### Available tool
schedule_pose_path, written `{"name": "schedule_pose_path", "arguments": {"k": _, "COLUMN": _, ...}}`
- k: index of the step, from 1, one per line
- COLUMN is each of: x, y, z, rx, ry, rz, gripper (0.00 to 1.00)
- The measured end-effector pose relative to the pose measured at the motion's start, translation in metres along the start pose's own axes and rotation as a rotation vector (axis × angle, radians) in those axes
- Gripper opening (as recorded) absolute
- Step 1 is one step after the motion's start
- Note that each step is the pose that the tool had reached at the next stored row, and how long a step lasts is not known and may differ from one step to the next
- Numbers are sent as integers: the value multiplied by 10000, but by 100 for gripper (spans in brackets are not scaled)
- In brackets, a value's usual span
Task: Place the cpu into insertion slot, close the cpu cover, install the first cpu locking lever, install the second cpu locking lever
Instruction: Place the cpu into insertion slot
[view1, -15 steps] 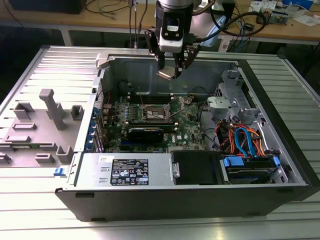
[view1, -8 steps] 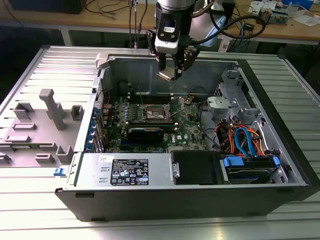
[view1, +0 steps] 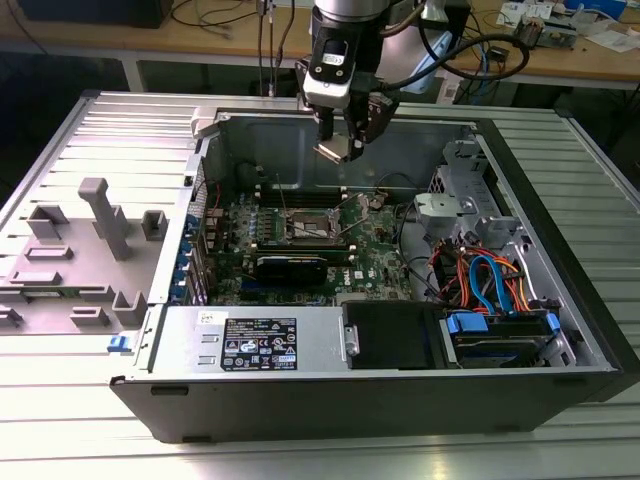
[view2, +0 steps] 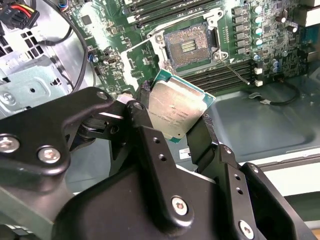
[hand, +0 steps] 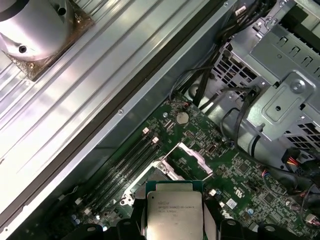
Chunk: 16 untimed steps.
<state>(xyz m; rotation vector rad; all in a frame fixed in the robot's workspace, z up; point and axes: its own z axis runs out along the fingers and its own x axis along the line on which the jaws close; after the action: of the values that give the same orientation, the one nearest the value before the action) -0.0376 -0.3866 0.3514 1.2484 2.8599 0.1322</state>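
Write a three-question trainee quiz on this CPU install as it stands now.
1. True or false: the cpu sits in the slot.
2. What does the pincer grip? A) the cpu B) a memory card C) a cable
3. Fill in: the cover by the slot stands ____ (open or shut).

Key: 1 false, the cpu is held in the air above the board; 2 A; 3 open.

exterior view looks down; both close wrist views share motherboard (view2: 107, 50) (hand: 245, 172).
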Motion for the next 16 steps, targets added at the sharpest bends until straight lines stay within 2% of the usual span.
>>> {"name": "schedule_pose_path", "arguments": {"k": 11, "x": 0, "y": 0, "z": 1, "rx": -4, "ry": -19, "rz": 218, "gripper": 54}}
{"name": "schedule_pose_path", "arguments": {"k": 16, "x": -1, "y": -1, "z": 7, "rx": -11, "ry": -55, "rz": 641, "gripper": 54}}
